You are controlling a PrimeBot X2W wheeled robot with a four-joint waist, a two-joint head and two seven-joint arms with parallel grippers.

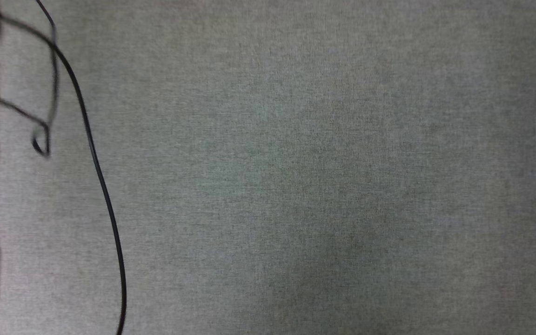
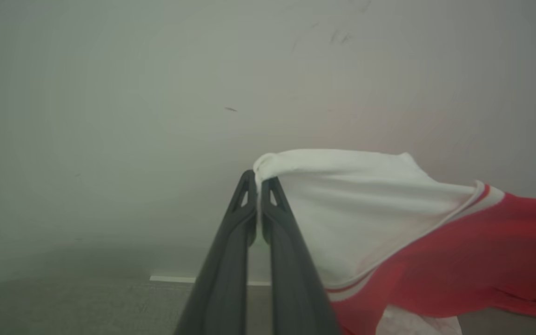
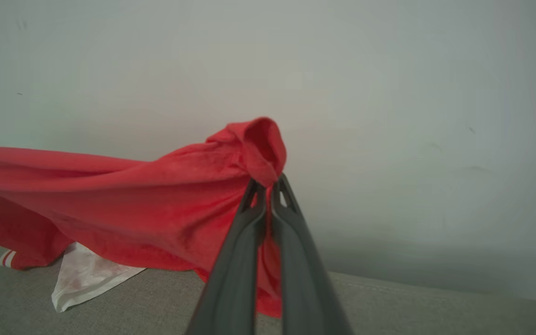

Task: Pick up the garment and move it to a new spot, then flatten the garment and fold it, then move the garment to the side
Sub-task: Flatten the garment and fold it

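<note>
1. A white sleeve (image 2: 342, 209) of the garment (image 2: 458, 260) is being pinched by the left claw (image 2: 257, 179), fingers pressed together, above the grey surface (image 2: 86, 302).
2. The garment is being held up between both claws, while its lower folds are touching the grey surface.
3. A red bunch of the garment is being pinched by the right claw (image 3: 268, 184) above the grey surface.

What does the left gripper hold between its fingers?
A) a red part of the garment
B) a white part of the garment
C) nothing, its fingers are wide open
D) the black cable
B: in the left wrist view the left gripper is shut on a bunched white part of the garment, while the right gripper pinches red cloth.
</note>
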